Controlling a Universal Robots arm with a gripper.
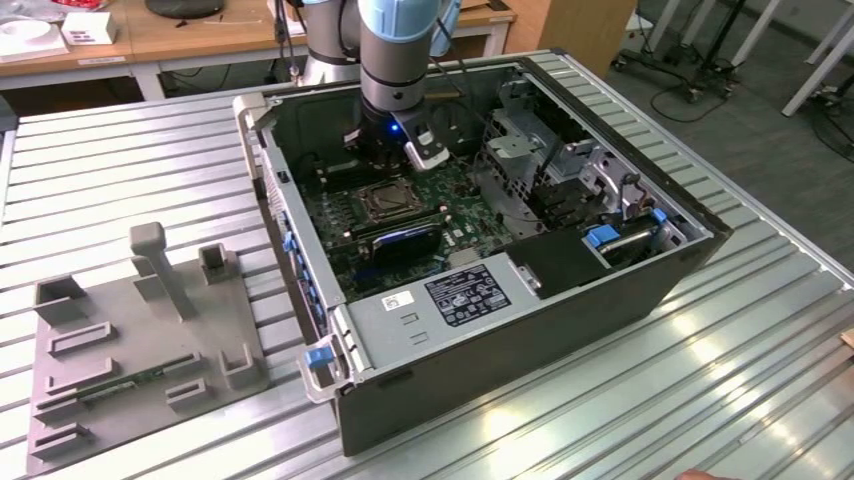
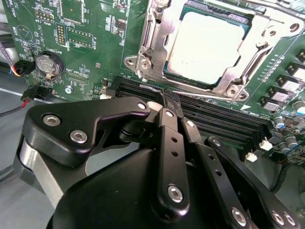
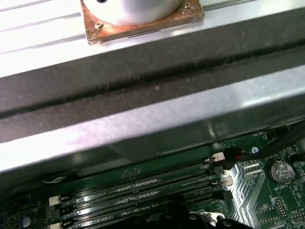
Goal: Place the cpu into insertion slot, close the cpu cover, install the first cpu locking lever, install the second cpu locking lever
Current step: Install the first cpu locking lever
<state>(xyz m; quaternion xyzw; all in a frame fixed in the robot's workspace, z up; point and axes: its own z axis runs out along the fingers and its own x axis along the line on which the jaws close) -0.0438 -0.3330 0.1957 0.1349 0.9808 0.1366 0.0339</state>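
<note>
Setting: Ribbed metal bench (image 1: 561,420) carrying an open computer case (image 1: 561,290), with a grey fixture tray (image 1: 134,360) well apart from the gripper, towards the exterior view's left.
Gripper: gripper (image 2: 170,98) down inside the case, its two black fingers (image 2: 167,125) pressed together with nothing between them, tips just short of the socket's near edge and over the long black memory slots (image 2: 224,121).
Cpu: cpu (image 2: 207,45) lies flat in the insertion slot (image 2: 245,19), just ahead of the fingertips, pale face showing.
Cover: cpu cover (image 2: 157,36) looks lowered around the chip, its frame bordering the window on the sides that show.
Step in hand: by my reading, the lever work; a thin metal bar runs along the socket edge nearest the tips.
Doing it well: push on the lever's end rather than on the frame, keep the closed tips square to the bar so they do not slide onto the memory slots, and carry it sideways under its hook before letting go.
Risk: a slip could scrape the green board (image 2: 86,43) or the coin battery (image 2: 49,64) off to one side of the fingers.
Hard to make out: whether either lever is already latched; the hooks are not clear.
Cut off: the socket's far side runs out of the second wrist view.
Hidden: in the exterior view the gripper shows at the arm's end inside the case; the first wrist view gives case wall and memory slots, with the fingers barely visible.
</note>
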